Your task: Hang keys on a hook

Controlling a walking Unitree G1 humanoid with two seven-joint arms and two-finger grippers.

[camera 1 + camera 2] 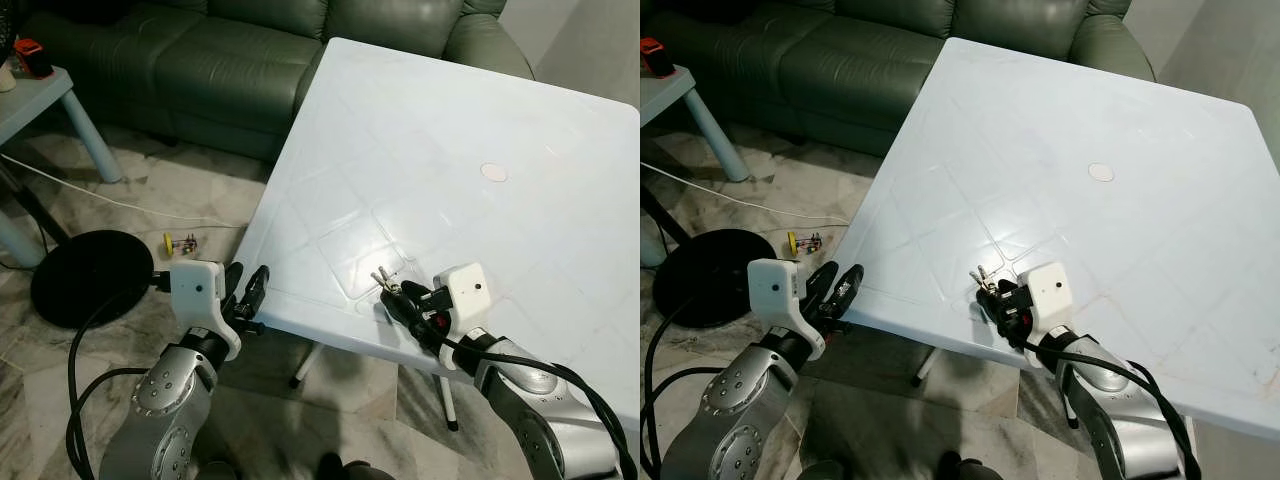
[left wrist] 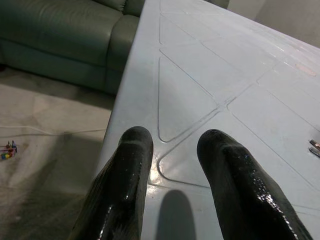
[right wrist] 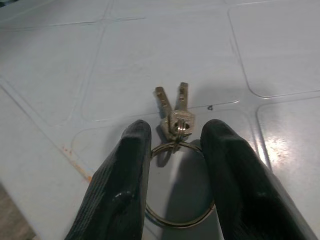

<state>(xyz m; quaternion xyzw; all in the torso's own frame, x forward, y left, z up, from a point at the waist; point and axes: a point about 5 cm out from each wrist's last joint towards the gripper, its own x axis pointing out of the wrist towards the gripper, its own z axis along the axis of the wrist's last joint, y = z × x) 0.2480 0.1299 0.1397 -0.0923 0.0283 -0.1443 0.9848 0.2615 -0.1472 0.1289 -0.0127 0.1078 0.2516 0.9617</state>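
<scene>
pickup step in hand: right claw (image 3: 172, 165) sits fingers apart astride the keys (image 3: 172, 115) at frame centre on the bench (image 1: 450, 120). next, close on the ring. left claw (image 2: 175, 165), fingers apart, idles.

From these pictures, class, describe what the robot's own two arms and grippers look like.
Both arms are silver metal with rounded joints. Each wrist carries a white boxy housing with a small dark dot, and black cables loop along the forearms. The left gripper and right gripper each have two long, glossy black fingers with rounded tips.

bright, even | glare on table (image 1: 480, 120) | wrist foregrounds perhaps soft
</scene>
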